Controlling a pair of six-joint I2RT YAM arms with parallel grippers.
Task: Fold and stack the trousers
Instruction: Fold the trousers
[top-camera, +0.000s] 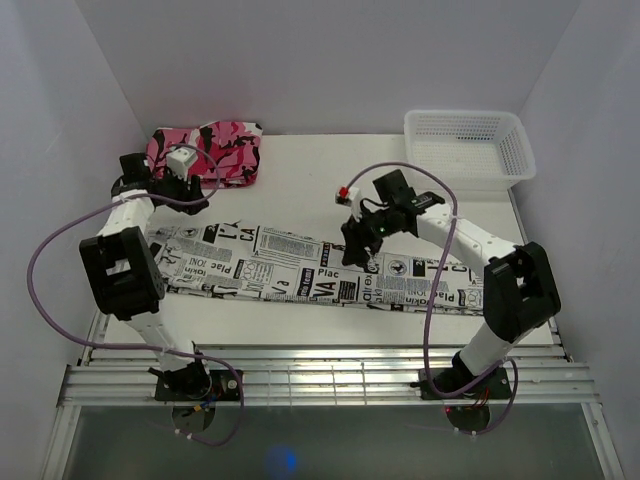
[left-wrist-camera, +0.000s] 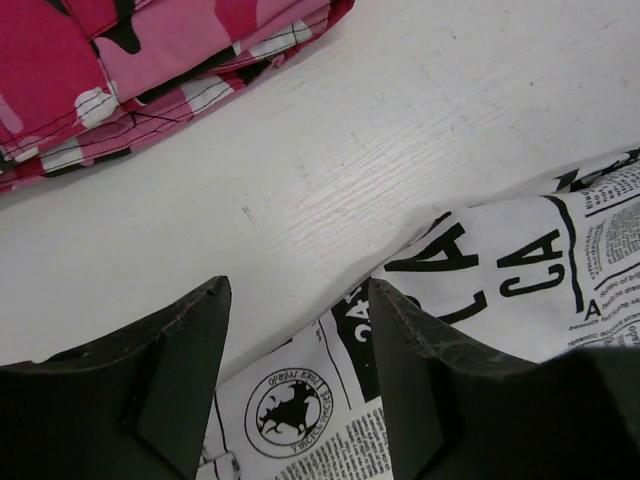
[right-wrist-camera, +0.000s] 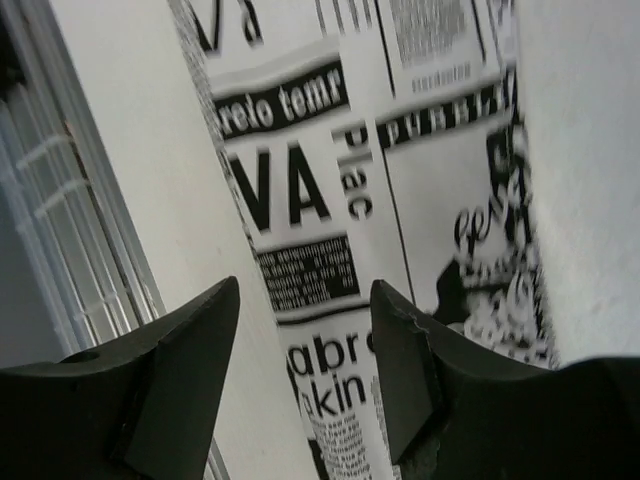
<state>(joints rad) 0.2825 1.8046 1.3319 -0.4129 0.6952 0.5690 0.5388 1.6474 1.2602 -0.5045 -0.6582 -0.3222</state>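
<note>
I see the trousers (top-camera: 300, 270) lying left to right across the counter (top-camera: 300, 190). A second garment (top-camera: 225, 150) lies behind their left end, and a basket (top-camera: 470, 145) sits at the far right.

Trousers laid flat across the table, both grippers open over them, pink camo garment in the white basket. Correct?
Not the garment: the pink camo garment lies on the table at the far left corner, apart from the white basket at far right; top external shows it. The trousers do lie flat, left gripper and right gripper open over them.
</note>
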